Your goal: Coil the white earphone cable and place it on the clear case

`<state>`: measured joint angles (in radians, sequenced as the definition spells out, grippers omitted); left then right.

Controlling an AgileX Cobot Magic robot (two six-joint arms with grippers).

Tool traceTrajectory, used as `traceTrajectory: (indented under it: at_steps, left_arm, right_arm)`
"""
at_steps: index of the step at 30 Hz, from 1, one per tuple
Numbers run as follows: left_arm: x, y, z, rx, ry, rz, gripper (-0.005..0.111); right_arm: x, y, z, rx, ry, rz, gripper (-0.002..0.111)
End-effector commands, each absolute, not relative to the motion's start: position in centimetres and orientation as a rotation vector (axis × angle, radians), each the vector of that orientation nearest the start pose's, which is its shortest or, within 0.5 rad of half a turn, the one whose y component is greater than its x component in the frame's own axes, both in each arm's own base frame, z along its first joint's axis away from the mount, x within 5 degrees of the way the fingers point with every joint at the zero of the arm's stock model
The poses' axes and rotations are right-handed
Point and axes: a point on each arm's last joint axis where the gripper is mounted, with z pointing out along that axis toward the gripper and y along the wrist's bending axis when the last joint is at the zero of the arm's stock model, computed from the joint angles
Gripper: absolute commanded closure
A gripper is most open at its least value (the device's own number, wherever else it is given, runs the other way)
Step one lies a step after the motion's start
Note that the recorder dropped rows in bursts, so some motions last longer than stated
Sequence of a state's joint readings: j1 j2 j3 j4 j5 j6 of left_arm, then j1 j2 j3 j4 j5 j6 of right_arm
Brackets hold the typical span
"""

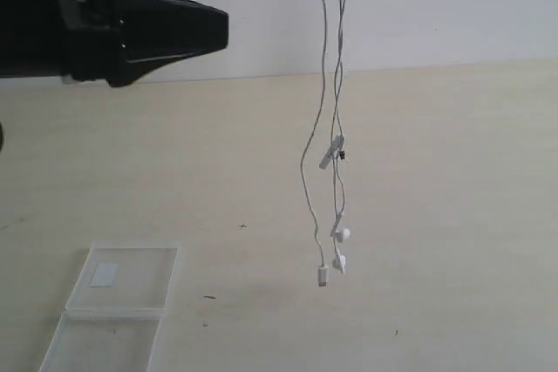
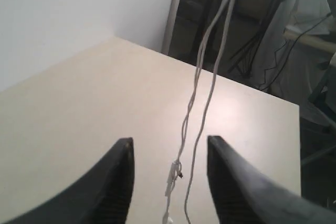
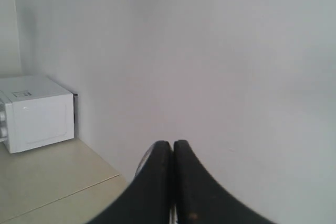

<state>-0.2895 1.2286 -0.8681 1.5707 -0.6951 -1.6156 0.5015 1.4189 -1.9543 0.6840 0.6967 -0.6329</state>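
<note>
Left hand (image 2: 169, 140) parted, empty, white earphone cable (image 1: 332, 152) beyond; right hand (image 3: 172, 143) closed.

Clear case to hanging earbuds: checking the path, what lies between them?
Only bare table, a few tiny specks, between clear case and earbuds; exterior view.

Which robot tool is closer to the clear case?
Left. The left tool hovers high above the clear case; the right tool is outside the exterior view, facing a wall.

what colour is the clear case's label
White label on the clear case; shows best in the exterior view.
</note>
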Motion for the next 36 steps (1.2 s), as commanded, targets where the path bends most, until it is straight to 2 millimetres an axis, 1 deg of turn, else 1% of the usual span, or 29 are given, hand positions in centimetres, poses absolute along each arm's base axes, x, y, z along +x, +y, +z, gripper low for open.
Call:
traceTrajectory:
  at_steps: [1,3,9,15,22,25,28,29,33,36]
  left_arm:
    - [23.8,-13.9,33.3,0.702,1.678,-0.847,0.053]
    - [24.1,-14.2,33.1,0.691,1.674,-0.861,0.053]
    - [24.5,-14.4,32.4,0.736,1.677,-0.836,0.053]
    - [24.4,-14.5,32.4,0.848,1.608,-0.755,0.053]
    - [24.9,-14.1,32.2,0.831,1.63,-0.667,0.053]
    - [24.9,-14.1,32.3,0.888,1.58,-0.621,0.053]
    - [24.8,-14.5,32.3,0.897,1.549,-0.679,0.053]
    - [24.7,-14.9,32.1,0.924,1.528,-0.738,0.053]
    - [25.1,-15.2,31.2,0.935,1.543,-0.776,0.053]
    - [25.1,-15.3,31.4,0.913,1.525,-0.795,0.053]
  right_arm:
    - [22.1,16.7,57.8,-0.748,1.338,0.725,0.108]
    - [22.2,16.9,57.7,-0.748,1.329,0.751,0.108]
    - [22.3,17.3,57.7,-0.753,1.306,0.805,0.108]
    - [22.5,17.6,57.5,-0.763,1.318,0.827,0.108]
    - [22.5,17.6,57.4,-0.765,1.319,0.828,0.108]
    - [22.3,17.7,57.5,-0.76,1.317,0.876,0.108]
    - [22.2,17.8,57.7,-0.747,1.309,0.908,0.108]
    - [22.2,17.8,57.7,-0.746,1.309,0.91,0.108]
    - [22.2,17.8,57.7,-0.745,1.308,0.913,0.108]
    - [22.4,17.9,57.6,-0.745,1.315,0.916,0.108]
